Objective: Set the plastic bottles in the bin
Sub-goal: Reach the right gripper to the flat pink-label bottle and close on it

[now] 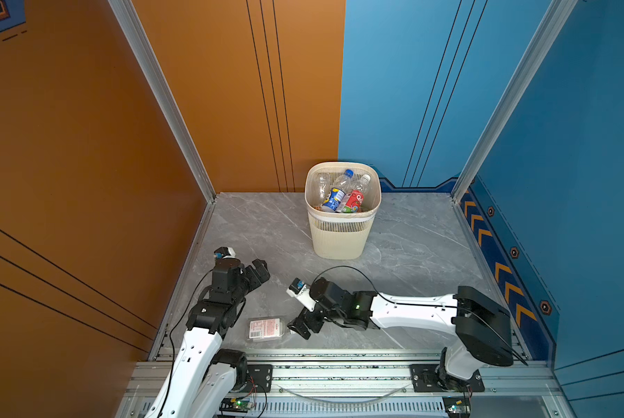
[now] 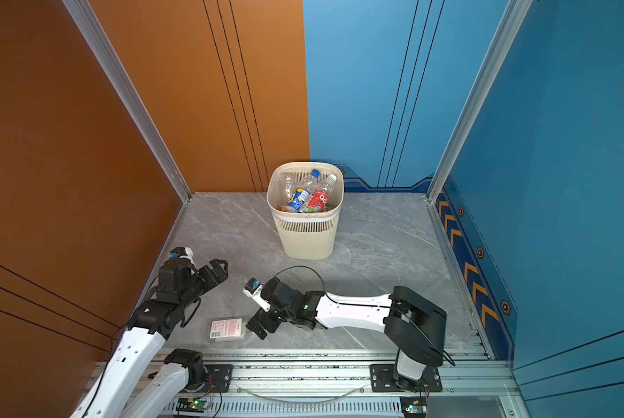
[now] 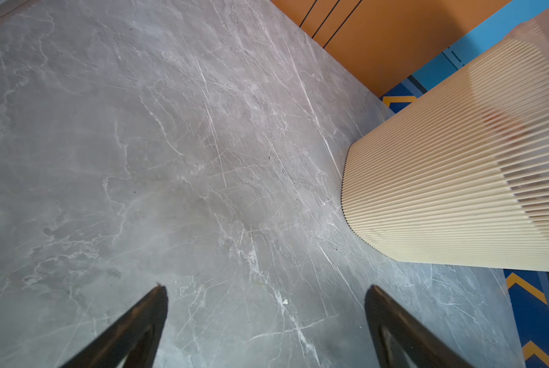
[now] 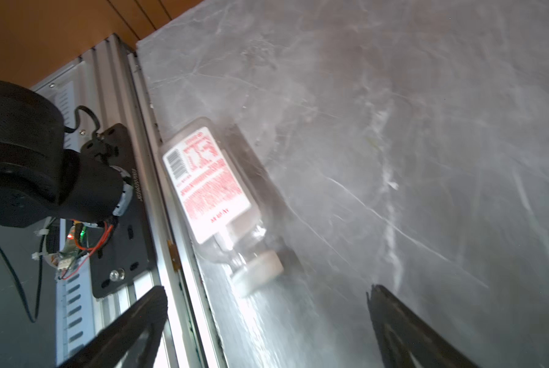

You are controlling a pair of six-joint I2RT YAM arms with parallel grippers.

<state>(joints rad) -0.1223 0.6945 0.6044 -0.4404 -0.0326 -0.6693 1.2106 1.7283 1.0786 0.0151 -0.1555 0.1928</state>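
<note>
- One flat clear bottle point(image 1: 266, 328), with a white label printed in red and a pale cap, lies on its side at the table's front edge, just beside the aluminium rail point(image 1: 339, 356).
- There's the right gripper point(image 1: 298, 330), hanging close by the cap end, jaws spread, nothing between them.
- At the back, the cream bin point(image 1: 341, 235), ribbed and slotted, holds a heap of bottles point(image 1: 339, 197), blue and red labels showing.
- And the left gripper point(image 3: 266, 290) is parted wide over the bare grey marbled table point(image 3: 171, 159), with the bin's wall near.
</note>
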